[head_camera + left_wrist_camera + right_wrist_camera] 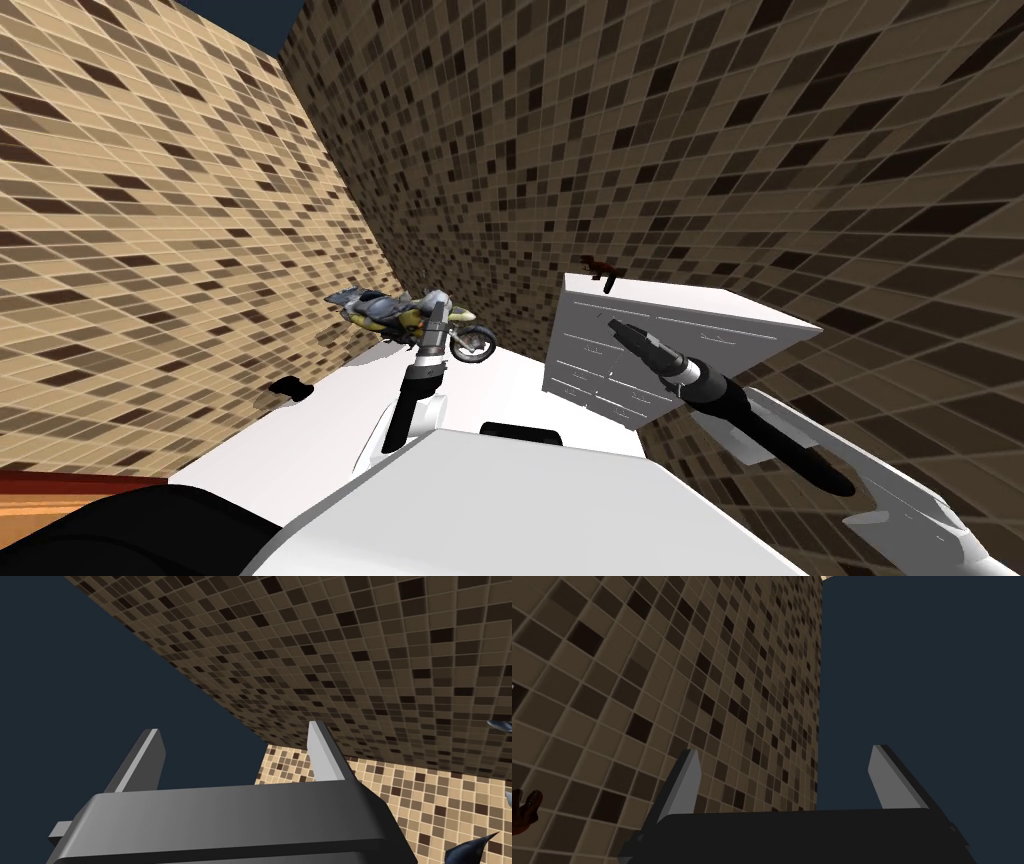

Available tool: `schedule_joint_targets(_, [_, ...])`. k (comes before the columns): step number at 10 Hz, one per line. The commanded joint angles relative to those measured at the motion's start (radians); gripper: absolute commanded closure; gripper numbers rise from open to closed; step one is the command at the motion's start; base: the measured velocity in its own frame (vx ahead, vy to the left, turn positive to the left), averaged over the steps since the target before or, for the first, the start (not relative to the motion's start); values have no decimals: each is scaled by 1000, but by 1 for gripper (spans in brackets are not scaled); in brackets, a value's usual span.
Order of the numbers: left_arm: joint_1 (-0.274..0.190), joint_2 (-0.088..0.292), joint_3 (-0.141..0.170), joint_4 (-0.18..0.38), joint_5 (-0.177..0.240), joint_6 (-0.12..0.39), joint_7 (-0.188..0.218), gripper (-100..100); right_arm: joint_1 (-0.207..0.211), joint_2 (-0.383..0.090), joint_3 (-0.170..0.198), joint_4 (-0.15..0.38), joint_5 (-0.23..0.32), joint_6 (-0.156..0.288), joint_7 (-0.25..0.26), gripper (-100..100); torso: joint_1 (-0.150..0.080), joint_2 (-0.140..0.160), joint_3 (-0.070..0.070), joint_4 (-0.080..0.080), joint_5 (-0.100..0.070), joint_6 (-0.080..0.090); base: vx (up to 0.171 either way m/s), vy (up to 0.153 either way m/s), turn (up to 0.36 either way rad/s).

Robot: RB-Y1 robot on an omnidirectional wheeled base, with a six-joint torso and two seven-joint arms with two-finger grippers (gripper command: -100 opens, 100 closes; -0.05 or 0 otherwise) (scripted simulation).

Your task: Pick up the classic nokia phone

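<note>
Our left gripper [234,743] and right gripper [784,763] stand released, raised presumably for clearance. The small black blocky phone [290,388], likely, stands on the white cabinet, right beside the small brown figure.

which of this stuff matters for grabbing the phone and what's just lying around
For the job: small dark object, likely the phone; left gripper, right gripper, both open.
Lying about: toy motorcycle; small brown figure on the white cabinet.

Head down, wrists seemingly up shared tiled wall [700,150].
</note>
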Motion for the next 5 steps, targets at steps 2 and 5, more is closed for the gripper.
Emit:
schedule_joint_targets(2, [0,0,0,0,0,0,0,0,-4,-68,-1,30,3,-26,4,-100,-1,0,0,0,0,0,-5,16,53])
schedule_joint_targets(5, [0,0,0,0,0,0,0,0,-8,-157,-2,60,6,-52,8,-100,0,0,0,0,0,0,-13,33,46])
